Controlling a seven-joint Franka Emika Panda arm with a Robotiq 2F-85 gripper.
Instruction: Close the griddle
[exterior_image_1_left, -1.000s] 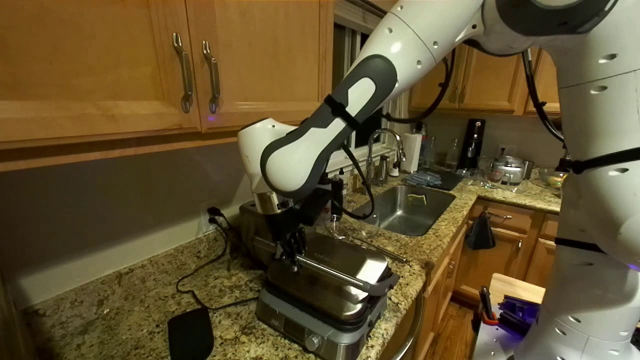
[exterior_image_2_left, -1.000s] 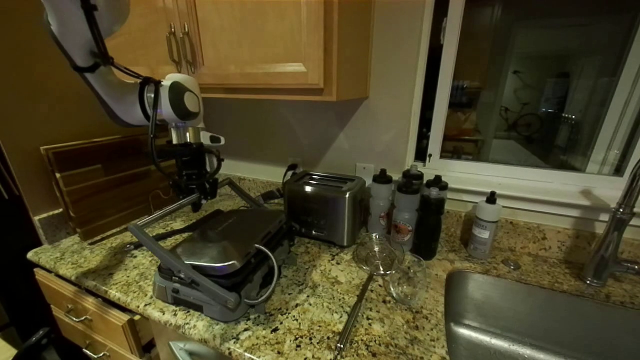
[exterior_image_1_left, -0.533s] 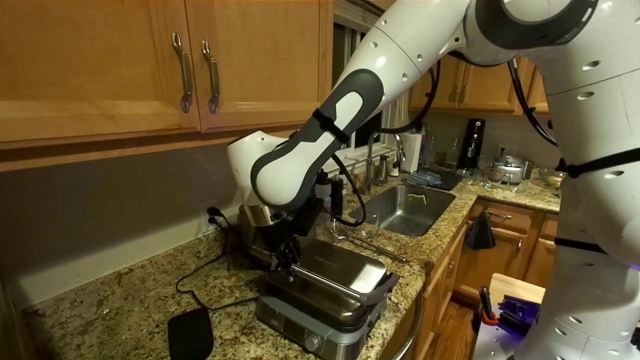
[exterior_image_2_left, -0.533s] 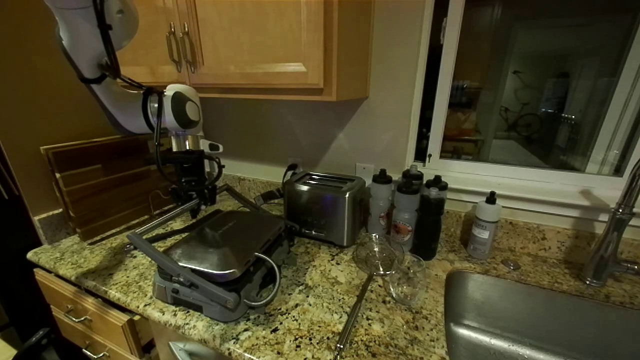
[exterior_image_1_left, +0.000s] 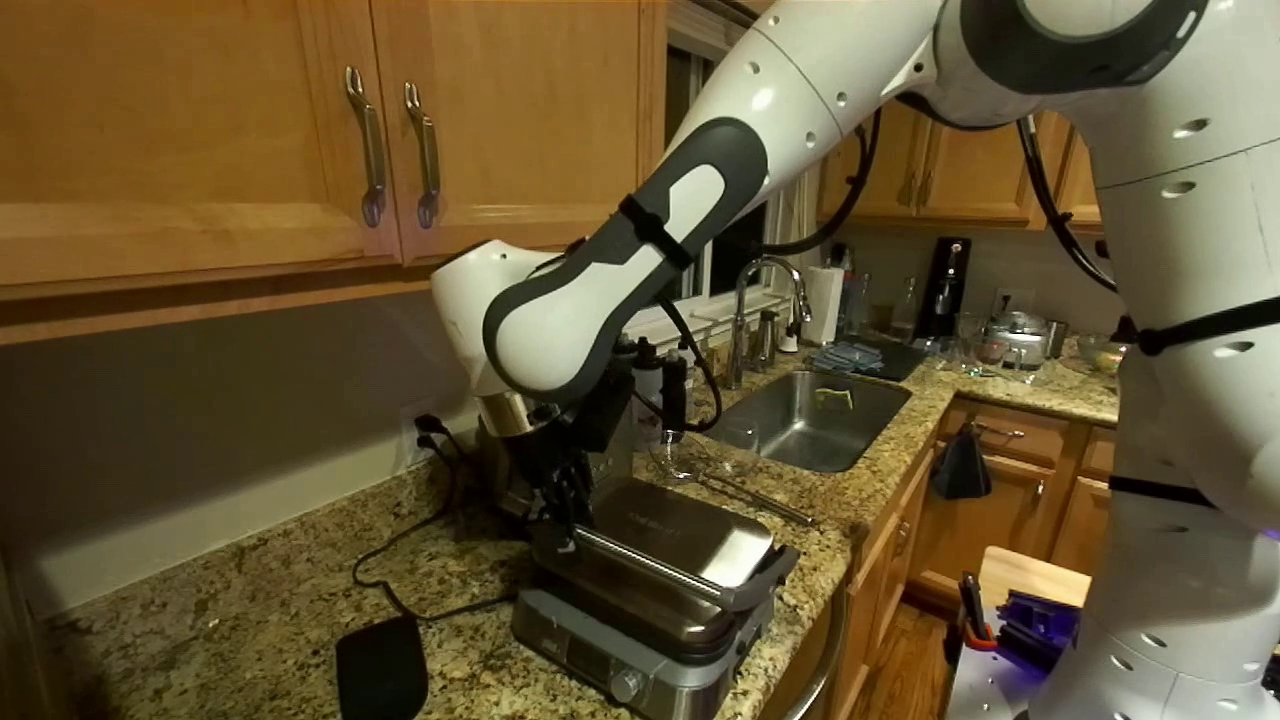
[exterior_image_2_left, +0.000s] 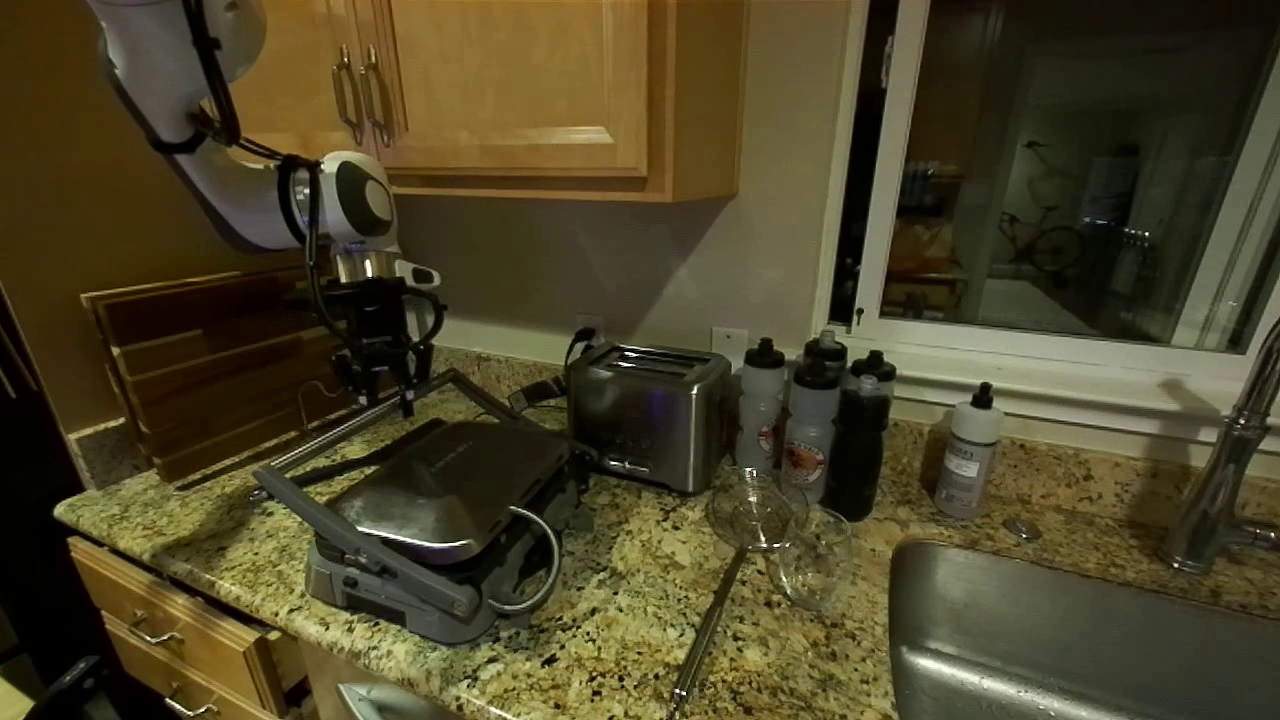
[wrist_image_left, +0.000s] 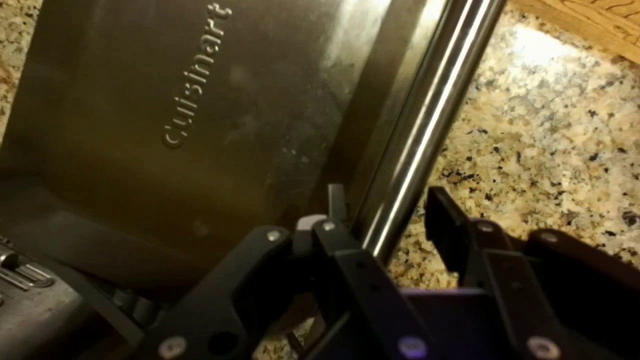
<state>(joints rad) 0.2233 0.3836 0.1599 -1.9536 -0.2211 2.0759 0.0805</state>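
Observation:
The griddle (exterior_image_1_left: 690, 530) stands on the counter, with its brushed-steel lid down over the base in both exterior views (exterior_image_2_left: 455, 480). The lid and its lettering fill much of the wrist view (wrist_image_left: 200, 150). Its bar handle (exterior_image_2_left: 325, 435) juts out in front and crosses the wrist view (wrist_image_left: 435, 120) diagonally. My gripper (wrist_image_left: 387, 200) is open, with the bar running between its two fingertips in that view. In the exterior views the gripper (exterior_image_1_left: 562, 520) is at the toaster-side end of the bar (exterior_image_2_left: 387, 402). I cannot tell whether a finger touches it. The cooking plates are hidden.
A silver toaster (exterior_image_2_left: 650, 415) stands behind the griddle, with several bottles (exterior_image_2_left: 810, 430) beside it. Glassware (exterior_image_2_left: 815, 560) and a metal rod (exterior_image_2_left: 710, 630) lie toward the sink (exterior_image_2_left: 1080, 620). A black pad (exterior_image_1_left: 380, 668) and cord are near the wall. Cabinets (exterior_image_1_left: 520, 130) hang above.
The handle and lid sank slightly between the earliest and middle frames, with my gripper on the bar. Since then my gripper has risen a little and shifted toward the wall; the griddle has stayed put.

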